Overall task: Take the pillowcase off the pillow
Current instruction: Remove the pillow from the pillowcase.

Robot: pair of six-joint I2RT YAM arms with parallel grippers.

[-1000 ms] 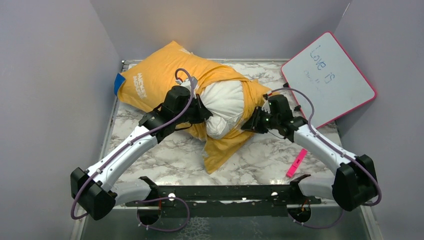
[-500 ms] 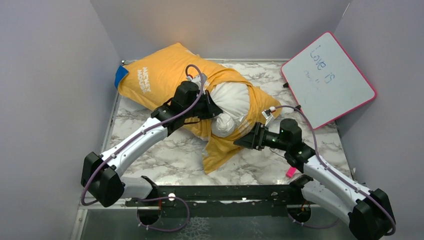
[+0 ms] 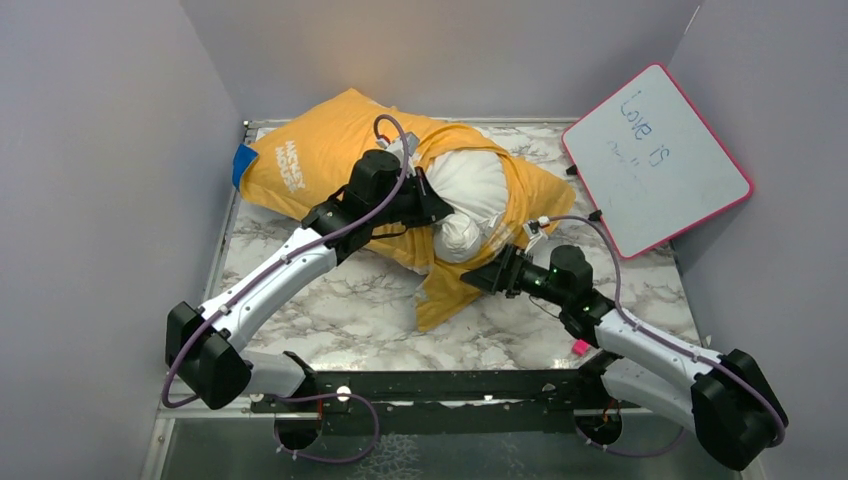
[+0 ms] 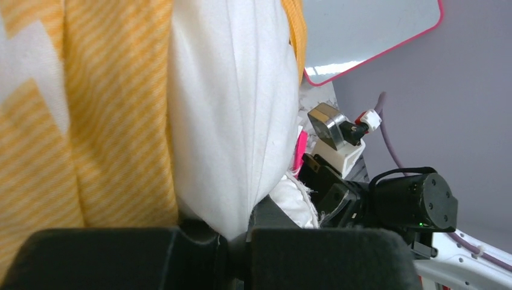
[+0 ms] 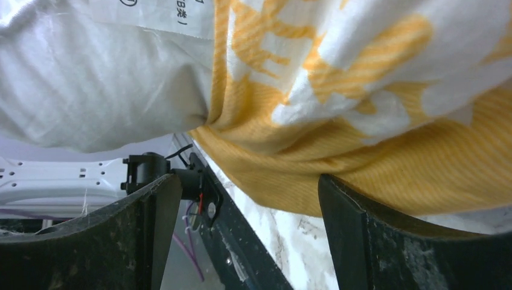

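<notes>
Pillow half out of pillowcase at the back of the table.
Shows the left gripper (image 3: 435, 208) clamped tight on a bunched fold of the white pillow (image 3: 470, 185), bulging from the orange-yellow pillowcase (image 3: 320, 160) near the far edge of the marble table (image 3: 340, 310). Finds the right gripper (image 3: 480, 277) spread wide, gripping nothing, just beside the loose lower flap of the pillowcase. Places the pink-edged whiteboard (image 3: 655, 155) at far right, apart from both.
</notes>
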